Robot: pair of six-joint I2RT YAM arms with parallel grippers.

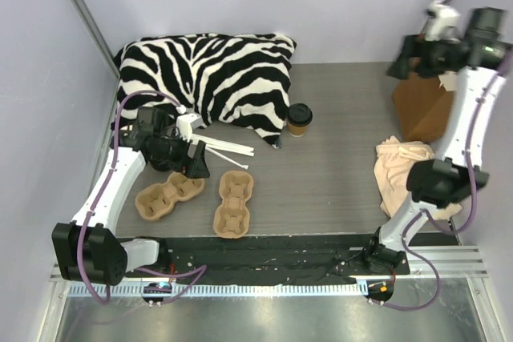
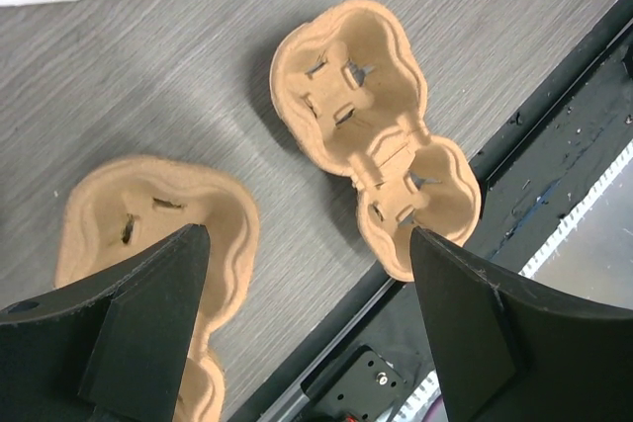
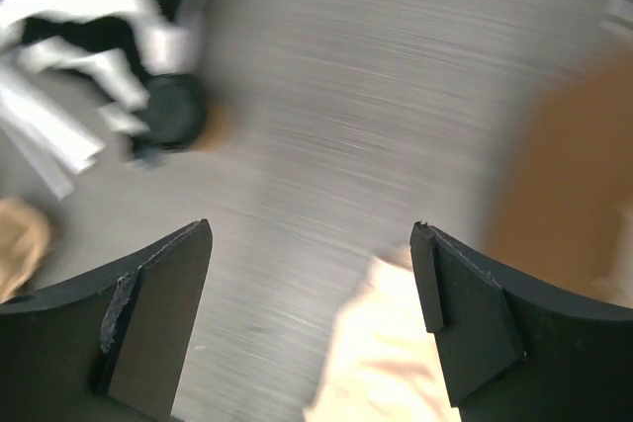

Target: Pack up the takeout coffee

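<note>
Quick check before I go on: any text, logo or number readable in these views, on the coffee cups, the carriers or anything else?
None: no readable text in any view.
Takeout coffee: plain brown side and black lid, no print visible; any fine marking is too small to tell from the top view and blurred in the right wrist view.
Cup carriers: bare pulp, no marking.
Brown paper bag: no label visible.

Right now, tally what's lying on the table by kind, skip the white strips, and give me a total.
Lidded coffee cups: 2
Pulp cup carriers: 2
Zebra-print pillow: 1
Peach cloth: 1
Brown paper bag: 1
Total: 7
</note>
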